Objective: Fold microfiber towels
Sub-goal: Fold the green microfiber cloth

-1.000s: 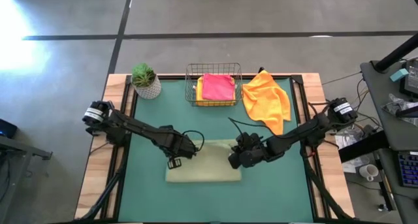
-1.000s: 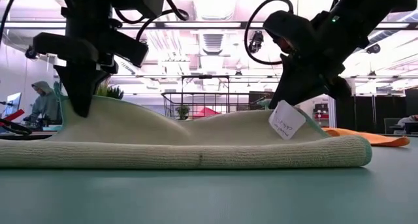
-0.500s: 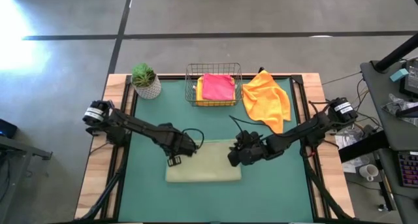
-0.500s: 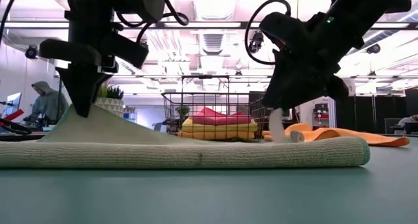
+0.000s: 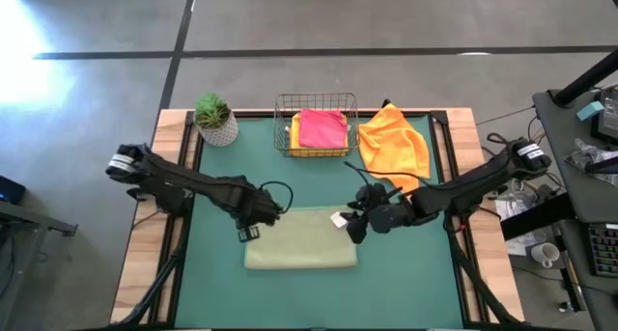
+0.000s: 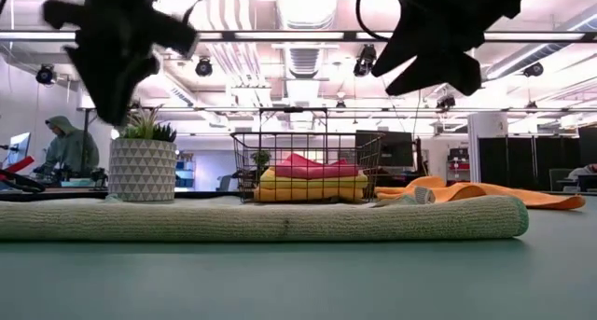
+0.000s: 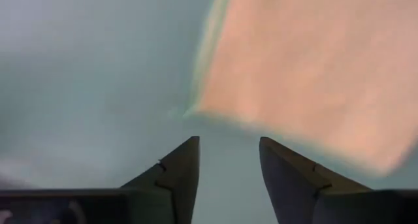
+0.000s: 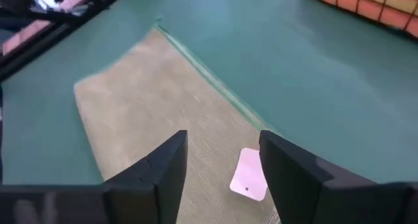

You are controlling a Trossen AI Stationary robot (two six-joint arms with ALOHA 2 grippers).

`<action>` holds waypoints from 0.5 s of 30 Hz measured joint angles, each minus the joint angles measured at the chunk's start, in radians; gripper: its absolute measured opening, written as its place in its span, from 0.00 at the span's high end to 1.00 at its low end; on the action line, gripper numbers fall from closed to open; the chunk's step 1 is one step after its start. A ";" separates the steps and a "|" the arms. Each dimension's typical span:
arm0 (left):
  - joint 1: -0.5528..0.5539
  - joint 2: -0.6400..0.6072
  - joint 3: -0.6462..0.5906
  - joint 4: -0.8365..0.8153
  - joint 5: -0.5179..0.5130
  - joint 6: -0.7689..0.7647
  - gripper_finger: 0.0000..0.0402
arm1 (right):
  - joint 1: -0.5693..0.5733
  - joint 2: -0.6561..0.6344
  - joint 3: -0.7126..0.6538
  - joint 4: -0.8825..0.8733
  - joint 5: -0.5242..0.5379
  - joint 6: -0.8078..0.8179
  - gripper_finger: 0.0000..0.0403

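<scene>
A pale sage green towel (image 5: 301,238) lies folded and flat on the green mat, near the table's front; the low view shows it as a long low band (image 6: 261,219). Its white tag (image 8: 248,175) lies at its far right corner. My left gripper (image 5: 248,234) hangs open above the towel's far left corner (image 7: 196,110), fingers pointing down. My right gripper (image 5: 350,225) hangs open above the far right corner, slanting down from the right. Nothing is between either pair of fingers.
A wire basket (image 5: 316,125) at the far middle holds a pink towel (image 5: 323,128) on a yellow one (image 5: 295,133). An orange towel (image 5: 396,148) lies crumpled to its right. A potted plant (image 5: 215,119) stands far left. A person (image 6: 65,147) sits beyond the table.
Both grippers have opened and let go of the sage towel's far corners, the right one first, then risen clear of it. The left has drawn slightly toward the table's left. The raised upper layer has dropped flat onto the lower one.
</scene>
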 joint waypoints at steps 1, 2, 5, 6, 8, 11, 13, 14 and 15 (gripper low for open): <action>-0.016 -0.020 -0.014 0.064 0.000 -0.024 0.65 | -0.004 0.000 0.000 -0.001 -0.010 -0.012 0.57; -0.032 -0.036 -0.029 0.129 0.000 -0.041 0.66 | -0.006 0.001 0.000 -0.003 -0.025 -0.019 0.58; -0.084 -0.065 -0.065 0.276 -0.004 -0.062 0.72 | -0.009 0.025 0.000 0.007 -0.063 -0.043 0.65; -0.097 -0.068 -0.076 0.307 -0.004 -0.077 0.75 | -0.010 0.036 0.000 0.013 -0.075 -0.045 0.68; -0.122 -0.070 -0.099 0.355 -0.005 -0.101 0.81 | -0.010 0.055 0.000 0.011 -0.109 -0.052 0.74; -0.153 -0.060 -0.126 0.379 -0.008 -0.103 0.93 | -0.012 0.085 0.000 0.007 -0.133 -0.073 0.85; -0.165 -0.057 -0.152 0.417 -0.006 -0.104 0.98 | -0.015 0.104 0.000 0.008 -0.134 -0.088 0.92; -0.168 -0.057 -0.169 0.437 -0.003 -0.104 0.98 | -0.018 0.111 0.000 0.007 -0.134 -0.095 0.95; -0.169 -0.057 -0.185 0.466 -0.002 -0.105 0.98 | -0.023 0.116 0.000 0.005 -0.134 -0.104 0.96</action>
